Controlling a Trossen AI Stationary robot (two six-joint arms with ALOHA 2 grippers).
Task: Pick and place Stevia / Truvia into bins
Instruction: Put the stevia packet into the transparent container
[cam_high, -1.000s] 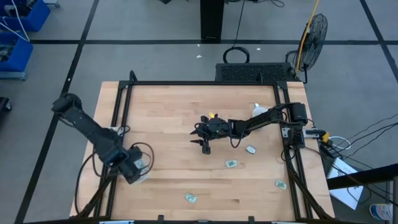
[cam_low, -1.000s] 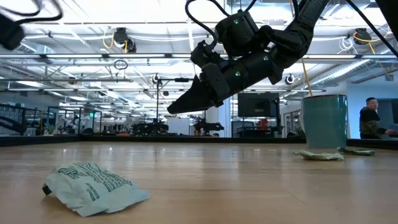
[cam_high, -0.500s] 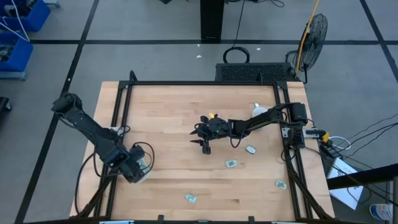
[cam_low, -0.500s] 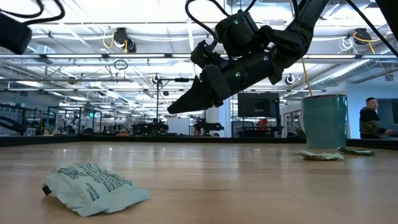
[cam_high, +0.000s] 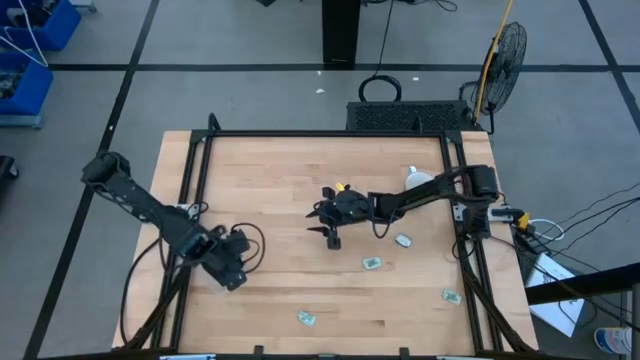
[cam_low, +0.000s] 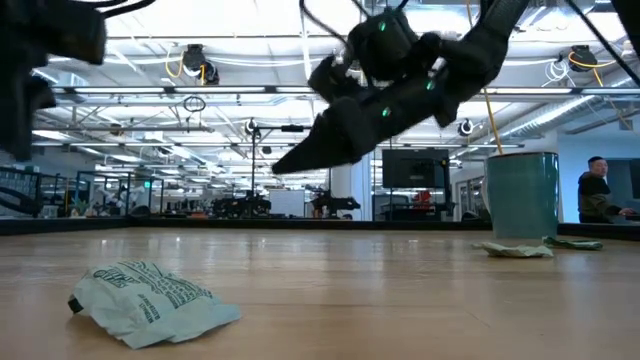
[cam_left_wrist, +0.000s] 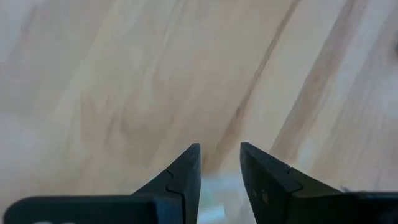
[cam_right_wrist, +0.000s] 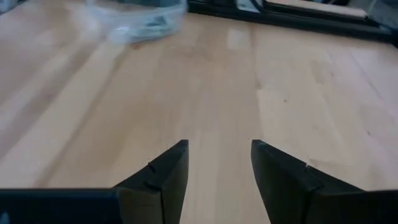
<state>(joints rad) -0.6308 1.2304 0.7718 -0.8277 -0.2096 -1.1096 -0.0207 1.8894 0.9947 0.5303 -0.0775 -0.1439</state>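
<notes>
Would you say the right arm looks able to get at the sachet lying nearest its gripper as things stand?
Probably yes. The right gripper hangs over mid-table with jaws open and empty, and the nearest sachet lies flat on bare wood toward the table's front edge, with nothing standing between them.

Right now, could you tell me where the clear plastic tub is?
In the right wrist view the clear tub sits on the table beyond the right gripper, off to the left. In the high view the left gripper covers that spot, near the table's left edge.
</notes>
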